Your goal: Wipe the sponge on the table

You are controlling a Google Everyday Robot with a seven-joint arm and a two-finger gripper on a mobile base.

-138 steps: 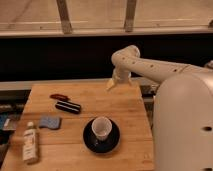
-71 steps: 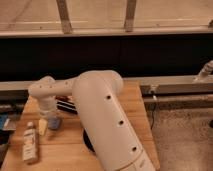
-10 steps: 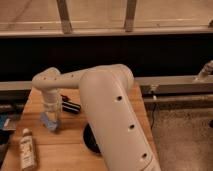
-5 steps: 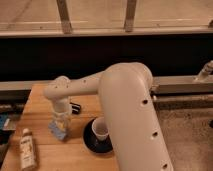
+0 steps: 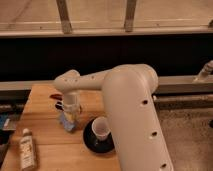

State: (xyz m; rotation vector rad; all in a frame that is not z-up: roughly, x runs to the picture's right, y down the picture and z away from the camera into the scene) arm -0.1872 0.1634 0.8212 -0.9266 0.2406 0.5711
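Note:
The blue-grey sponge (image 5: pixel 67 124) hangs low over the wooden table (image 5: pixel 47 145), left of the middle. My gripper (image 5: pixel 70 115) points straight down over it and is shut on the sponge, holding it just above the wood. The gripper's white wrist covers the sponge's upper part. My thick white arm sweeps in from the right and hides the table's right side.
A white cup (image 5: pixel 101 128) stands on a dark saucer (image 5: pixel 91 144) just right of the sponge. A white bottle (image 5: pixel 27 152) lies at the front left. A black bar (image 5: pixel 58 105) with a red piece (image 5: pixel 55 96) lies behind the gripper. A dark wall runs along the back.
The gripper has carried the sponge to the right across the table, toward the saucer, over the last second. The arm has swung further right, uncovering the cup.

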